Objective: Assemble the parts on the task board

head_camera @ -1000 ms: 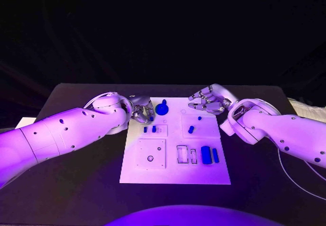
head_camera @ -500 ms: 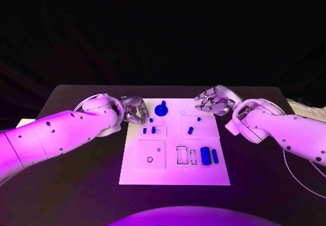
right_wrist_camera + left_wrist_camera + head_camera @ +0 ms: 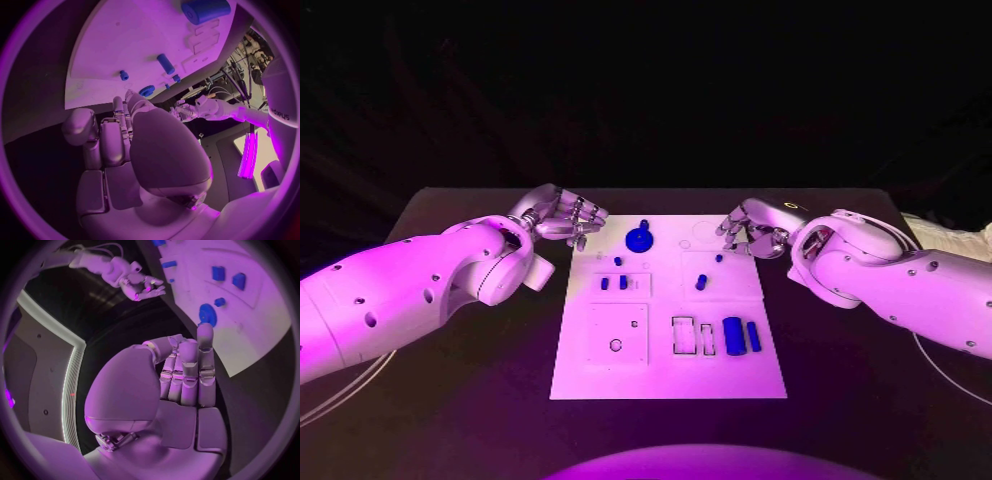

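The white task board lies in the middle of the black table. On its far edge stands a round blue knob part, also in the left wrist view. Small blue parts sit in the left recess, and another small part lies to their right. Two larger blue cylinders lie near the slots on the right. My left hand hovers off the board's far left corner, fingers curled and holding nothing. My right hand hangs at the far right corner, also holding nothing.
Black table surrounds the board on all sides. A square plate with a small hole and narrow rectangular slots are set in the board's near half.
My left hand has drawn back from beside the blue knob, leftward and farther off the board. My right hand has dropped slightly toward the board's far right corner.
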